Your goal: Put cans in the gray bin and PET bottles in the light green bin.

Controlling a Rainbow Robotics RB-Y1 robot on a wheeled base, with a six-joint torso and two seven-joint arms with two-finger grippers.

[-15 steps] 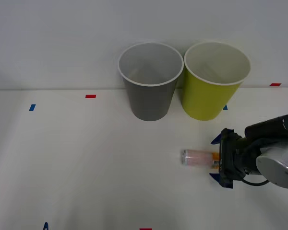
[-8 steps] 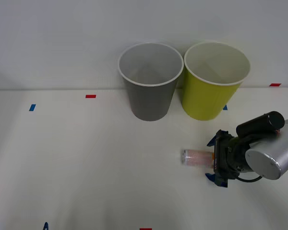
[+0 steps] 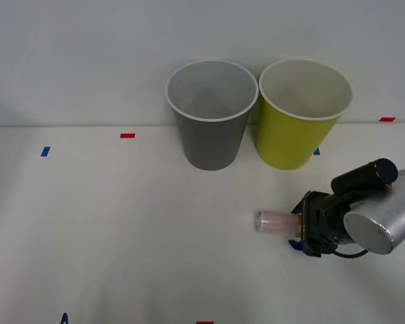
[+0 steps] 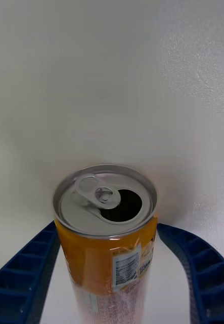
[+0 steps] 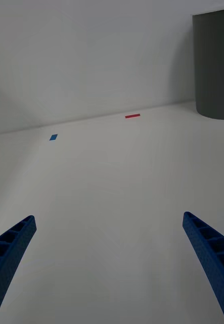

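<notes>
The can (image 3: 277,221) lies on its side on the white table, in front of the light green bin (image 3: 297,131); its silver bottom points toward the table's middle. My right gripper (image 3: 298,225) has come in from the right along the can. In the right wrist view its blue fingers (image 4: 20,276) press both sides of the orange end of the can (image 4: 109,243). The gray bin (image 3: 211,128) stands upright at the back, left of the green one. My left gripper (image 3: 27,320) hangs open at the near left edge, holding nothing. No PET bottles are in view.
Both bins stand side by side against the back wall, almost touching. Small tape marks lie on the table: red (image 3: 127,136), blue (image 3: 45,151), red (image 3: 387,119). The gray bin's wall (image 5: 215,66) shows in the left wrist view, far from the left fingers (image 5: 208,253).
My right gripper has slid left along the can, and its fingers have drawn in from wide apart to the can's sides. The can and the left arm have stayed put.
</notes>
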